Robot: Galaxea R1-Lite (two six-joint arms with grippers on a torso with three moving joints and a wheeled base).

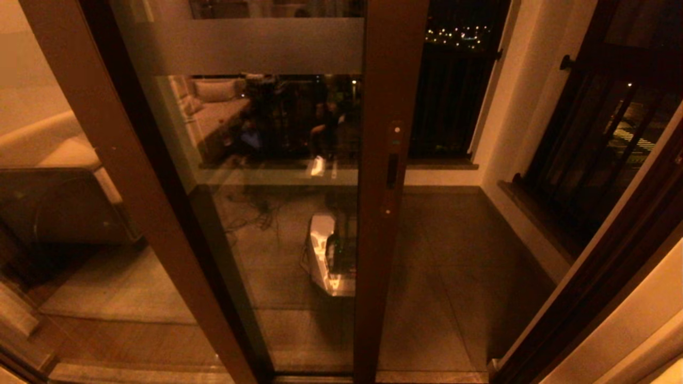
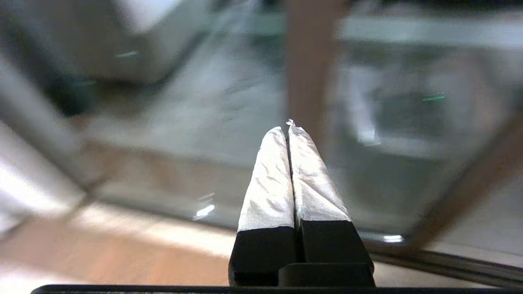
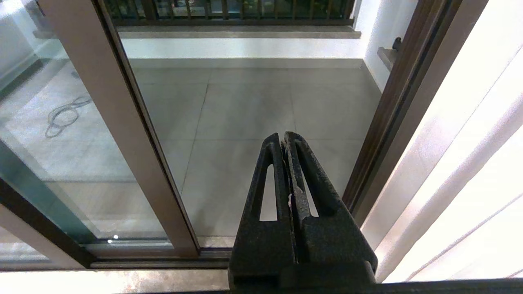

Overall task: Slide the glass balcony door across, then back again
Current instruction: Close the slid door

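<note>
The glass balcony door (image 1: 277,176) stands partly open; left pincer (image 2: 289,124) and right pincer (image 3: 283,139) are clenched, grasping nothing.

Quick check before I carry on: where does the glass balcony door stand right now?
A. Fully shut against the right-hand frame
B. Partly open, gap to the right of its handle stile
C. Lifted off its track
B: the glass balcony door stops mid-opening, with bare balcony floor showing unglazed between its handle stile and the right-hand frame.
</note>
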